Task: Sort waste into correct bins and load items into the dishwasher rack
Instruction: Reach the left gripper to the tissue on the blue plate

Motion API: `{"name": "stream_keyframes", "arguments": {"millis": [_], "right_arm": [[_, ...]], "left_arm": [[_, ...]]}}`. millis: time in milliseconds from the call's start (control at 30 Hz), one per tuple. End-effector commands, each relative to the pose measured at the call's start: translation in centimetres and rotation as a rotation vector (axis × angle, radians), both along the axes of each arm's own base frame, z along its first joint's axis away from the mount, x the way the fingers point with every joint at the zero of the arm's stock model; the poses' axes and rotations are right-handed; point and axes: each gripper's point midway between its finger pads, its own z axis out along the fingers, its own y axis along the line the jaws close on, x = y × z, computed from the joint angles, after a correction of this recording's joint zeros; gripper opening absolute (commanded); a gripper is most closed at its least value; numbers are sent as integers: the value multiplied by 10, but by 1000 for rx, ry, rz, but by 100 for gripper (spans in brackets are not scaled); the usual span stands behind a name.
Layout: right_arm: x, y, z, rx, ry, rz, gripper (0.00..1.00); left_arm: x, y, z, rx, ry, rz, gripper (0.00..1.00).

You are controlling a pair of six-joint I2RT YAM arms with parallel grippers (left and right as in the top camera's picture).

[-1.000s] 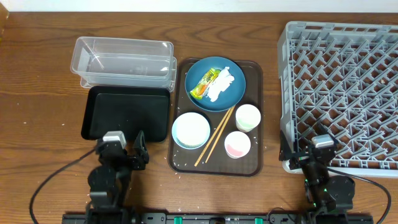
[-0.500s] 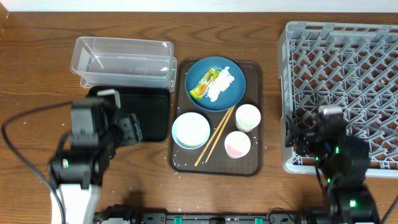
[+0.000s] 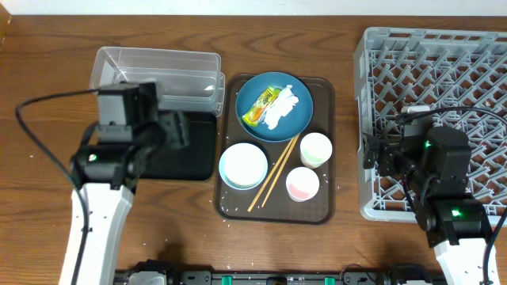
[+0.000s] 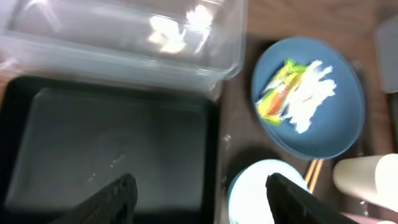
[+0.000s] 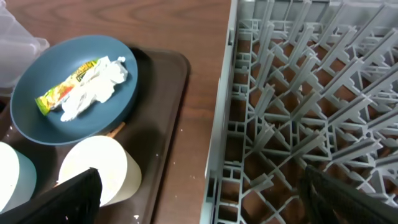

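Wrapper [image 4: 275,98] looks the likely first pick, so the left gripper [image 4: 200,182], jaws wide and empty like the right gripper [image 5: 200,177], should pinch it clear of the napkin [image 4: 313,93].

The brown wooden table [image 3: 47,95] carries four things. A black tray [image 3: 202,141] lies under the left gripper [image 3: 176,131], and a clear tub [image 3: 158,55] sits just beyond it, against the tray's far edge. A brown serving tray [image 3: 326,158] lies between the left gripper and the right gripper [image 3: 380,158]. A grey rack [image 3: 444,55] spreads from beneath the right gripper out to its right.
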Motion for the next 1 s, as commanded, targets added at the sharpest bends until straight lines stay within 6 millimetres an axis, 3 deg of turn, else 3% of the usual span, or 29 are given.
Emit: {"name": "stream_keyframes", "arguments": {"millis": [0,267,533,700,967], "right_arm": [[3,2,11,9,-26,5,99],[3,2,11,9,-25,5,99],[2,2,10,9,-19,5,99],[1,2,10,9,-16,5,99],[1,2,9,9,-15,5,99]], "left_arm": [[24,-30,1,5,-40,-118,69],[83,-124,-21,104,-179,-424,69],[98,-206,-89,99,-186,-579,68],[97,-228,-130,104,-146,-623,68],[92,-227,-184,125,-40,-633,63]]}}
